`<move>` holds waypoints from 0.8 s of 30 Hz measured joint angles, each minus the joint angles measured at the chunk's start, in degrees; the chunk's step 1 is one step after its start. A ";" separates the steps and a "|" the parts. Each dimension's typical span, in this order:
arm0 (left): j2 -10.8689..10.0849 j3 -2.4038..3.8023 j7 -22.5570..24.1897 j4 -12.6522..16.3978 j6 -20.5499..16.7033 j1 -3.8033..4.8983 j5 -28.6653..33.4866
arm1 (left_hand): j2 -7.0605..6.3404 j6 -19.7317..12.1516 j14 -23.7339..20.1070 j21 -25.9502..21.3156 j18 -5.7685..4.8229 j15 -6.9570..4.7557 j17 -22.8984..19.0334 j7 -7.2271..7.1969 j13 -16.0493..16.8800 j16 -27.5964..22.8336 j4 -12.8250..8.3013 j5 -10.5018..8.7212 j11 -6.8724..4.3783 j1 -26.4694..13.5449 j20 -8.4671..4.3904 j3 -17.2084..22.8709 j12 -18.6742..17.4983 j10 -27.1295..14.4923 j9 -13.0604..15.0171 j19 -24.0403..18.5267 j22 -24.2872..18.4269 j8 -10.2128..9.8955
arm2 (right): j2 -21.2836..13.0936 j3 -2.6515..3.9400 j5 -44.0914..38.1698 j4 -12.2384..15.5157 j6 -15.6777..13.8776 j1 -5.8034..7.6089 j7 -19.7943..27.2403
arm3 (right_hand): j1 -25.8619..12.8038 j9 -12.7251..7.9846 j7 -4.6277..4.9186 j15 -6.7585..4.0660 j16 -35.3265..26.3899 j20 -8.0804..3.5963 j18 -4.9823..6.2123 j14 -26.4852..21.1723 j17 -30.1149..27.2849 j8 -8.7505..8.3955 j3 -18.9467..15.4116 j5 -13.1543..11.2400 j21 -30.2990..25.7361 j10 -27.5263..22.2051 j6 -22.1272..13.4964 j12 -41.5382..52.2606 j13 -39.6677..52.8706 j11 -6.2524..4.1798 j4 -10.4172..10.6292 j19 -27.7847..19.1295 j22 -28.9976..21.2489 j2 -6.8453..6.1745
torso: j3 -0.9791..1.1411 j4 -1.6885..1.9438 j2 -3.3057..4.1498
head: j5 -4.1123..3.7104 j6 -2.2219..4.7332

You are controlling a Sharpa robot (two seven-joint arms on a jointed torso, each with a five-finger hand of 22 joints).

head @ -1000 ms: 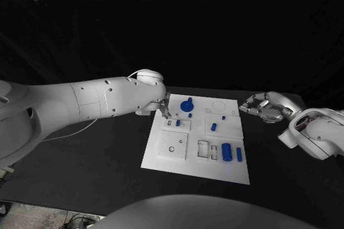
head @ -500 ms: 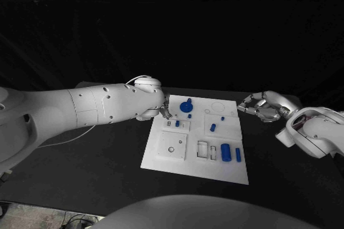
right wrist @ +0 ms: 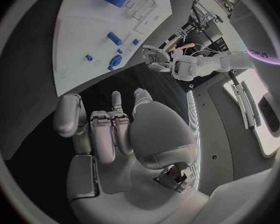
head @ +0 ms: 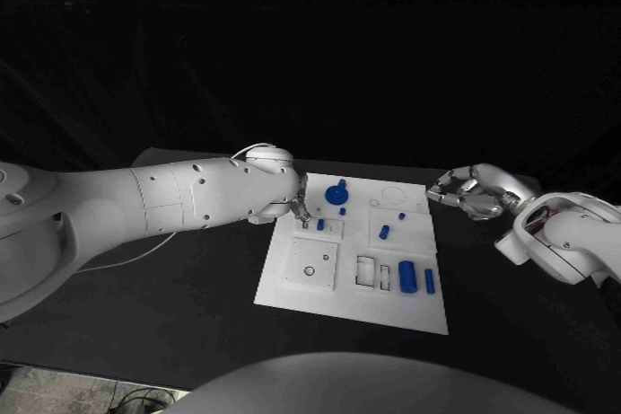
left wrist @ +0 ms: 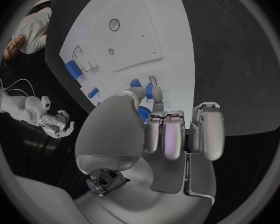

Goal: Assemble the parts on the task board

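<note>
Black counter (head: 155, 315) carries the board (head: 317, 284); left robot hand (head: 298, 205) pinches a blue part (left wrist: 149, 91) over the board's edge. Right robot hand (head: 468, 193) hovers clenched and empty beside the board.

One piece of lettering shows, in the right wrist view: small dark print on the robot's grey body at the rim of the circle, too small and bent to read with any certainty. The task board (head: 310, 279) and its blue parts (head: 409, 275) carry no legible marks or numbers.
</note>
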 measured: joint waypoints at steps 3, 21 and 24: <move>0.18 -0.01 0.00 -0.23 0.38 -0.19 0.00 | 0.45 0.20 0.00 0.00 0.00 0.00 0.00 0.20 0.00 0.00 -0.01 -0.03 0.00 -0.45 0.00 0.01 0.00 0.00 -0.17 0.00 0.00 -0.10 | -0.05 0.00 0.01 0.05 0.00 0.00 0.00 | 0.09 0.00 0.00 0.00 0.00 0.00 0.00 0.00 0.00 0.00 0.00 0.00 0.00 0.00 0.00 0.01 0.00 0.00 0.00 0.00 0.00 0.09 | -0.07 0.12 -0.08 | -0.05 0.00; 0.58 -0.03 0.63 -1.27 0.47 -1.69 -0.79 | 0.72 0.20 0.00 -0.24 0.00 0.00 0.00 0.19 0.00 0.00 -1.66 -0.70 0.00 -1.81 0.00 1.32 0.00 0.00 -0.45 0.00 0.00 -0.57 | -0.11 0.00 0.03 0.19 -0.05 0.00 0.04 | 0.23 0.00 0.00 0.00 0.00 0.00 0.00 0.00 0.04 0.00 0.00 0.00 0.00 -0.02 0.00 0.09 -0.05 0.02 0.00 0.00 0.04 0.23 | -0.40 0.64 -0.58 | -0.64 0.00; 0.66 -0.03 1.08 -1.39 0.06 -1.78 -1.13 | 0.65 0.20 0.00 -0.24 0.00 0.00 0.00 0.19 0.00 0.00 -1.72 -0.74 0.00 -1.87 0.00 1.38 0.00 0.00 -0.44 0.00 0.00 -0.66 | -0.14 0.00 0.03 0.20 -0.05 0.00 0.05 | 0.23 0.01 0.00 0.00 0.00 0.00 0.00 0.00 0.04 0.00 0.00 0.00 0.00 -0.02 0.00 0.00 -0.05 0.02 0.00 0.00 0.04 0.23 | -0.43 0.71 -0.65 | -0.77 0.00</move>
